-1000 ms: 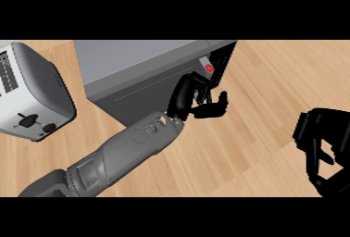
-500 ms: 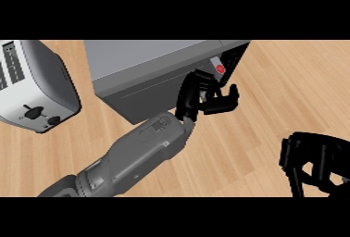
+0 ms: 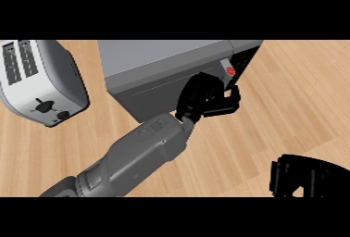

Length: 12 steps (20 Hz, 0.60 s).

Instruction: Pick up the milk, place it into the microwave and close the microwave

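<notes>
The grey microwave (image 3: 164, 69) stands at the top centre, its door face turned toward me and lying flat against the body. A control strip with a red button (image 3: 230, 71) runs down its right end. My left hand (image 3: 203, 98) rests against the door's right part just beside that strip, fingers laid up along the door, thumb sticking out to the right; it is open and holds nothing. At the lower right edge my right hand (image 3: 306, 178) hangs open with relaxed fingers, well apart from the microwave. No milk shows anywhere in the view.
A silver toaster (image 3: 37, 81) stands at the left, close to the microwave's left side. Bare wooden counter (image 3: 287, 115) stretches to the right of the microwave and between the two hands.
My left hand has stayed on the microwave's door near the red button. The right hand has sunk toward the lower edge and drifted a little left.
</notes>
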Each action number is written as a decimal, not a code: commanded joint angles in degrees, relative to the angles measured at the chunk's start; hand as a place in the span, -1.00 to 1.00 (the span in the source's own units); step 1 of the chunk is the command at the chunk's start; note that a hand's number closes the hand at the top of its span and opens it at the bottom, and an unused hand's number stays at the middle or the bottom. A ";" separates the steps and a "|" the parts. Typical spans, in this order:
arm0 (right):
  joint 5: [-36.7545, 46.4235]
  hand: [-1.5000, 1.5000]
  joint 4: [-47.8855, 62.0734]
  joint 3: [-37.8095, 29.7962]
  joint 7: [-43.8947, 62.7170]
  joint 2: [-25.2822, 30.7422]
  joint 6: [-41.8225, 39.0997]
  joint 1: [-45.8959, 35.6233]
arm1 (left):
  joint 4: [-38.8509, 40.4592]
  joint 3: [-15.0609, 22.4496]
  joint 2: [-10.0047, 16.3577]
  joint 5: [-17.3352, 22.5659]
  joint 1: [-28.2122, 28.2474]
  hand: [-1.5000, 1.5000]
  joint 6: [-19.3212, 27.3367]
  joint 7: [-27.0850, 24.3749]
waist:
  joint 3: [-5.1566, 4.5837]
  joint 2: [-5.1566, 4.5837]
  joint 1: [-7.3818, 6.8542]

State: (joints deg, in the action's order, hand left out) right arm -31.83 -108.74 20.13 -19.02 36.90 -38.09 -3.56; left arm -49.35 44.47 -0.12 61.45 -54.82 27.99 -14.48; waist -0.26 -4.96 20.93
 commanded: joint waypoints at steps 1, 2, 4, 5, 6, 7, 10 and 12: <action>0.44 1.00 -3.21 1.26 0.33 -1.10 1.97 2.65 | 6.23 -6.25 0.46 4.10 4.04 1.00 -2.37 -2.56 | -0.38 -0.02 -2.26; 0.91 1.00 -3.83 1.32 0.70 -0.99 2.56 3.11 | 6.94 -6.35 0.99 4.61 3.44 1.00 -2.79 -2.19 | -0.32 0.19 -2.48; 1.62 1.00 -5.04 3.01 0.73 -2.32 3.46 4.53 | 7.31 -5.83 1.33 5.45 4.06 1.00 -5.01 -3.04 | -0.30 -0.08 -3.09; 2.12 1.00 -5.44 3.03 0.96 -2.41 4.22 5.15 | 7.78 -5.24 1.95 5.69 4.75 1.00 -6.52 -3.28 | -0.31 -0.15 -3.36; 2.09 1.00 -6.46 3.10 1.29 -2.44 4.69 5.21 | 7.94 -5.31 1.92 6.34 4.54 1.00 -7.65 -3.14 | -0.40 -0.14 -3.52; 2.70 1.00 -6.77 3.74 1.37 -2.83 5.19 6.10 | 8.45 -4.97 2.22 6.33 4.40 1.00 -8.50 -3.54 | -0.28 -0.03 -3.79; 4.10 1.00 -8.97 4.35 1.79 -3.58 7.00 7.14 | 9.49 -4.67 2.88 7.08 4.76 1.00 -10.96 -4.73 | -0.34 0.12 -4.52; 5.40 1.00 -10.47 5.96 2.15 -4.13 7.66 8.46 | 10.08 -4.08 2.41 7.70 4.63 1.00 -12.43 -4.74 | -0.27 0.30 -4.40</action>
State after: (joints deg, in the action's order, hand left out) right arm -28.16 -116.77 24.56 -17.44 33.58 -32.06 3.10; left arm -46.94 46.04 -0.09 66.03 -54.05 15.55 -17.42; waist -0.26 -4.17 18.02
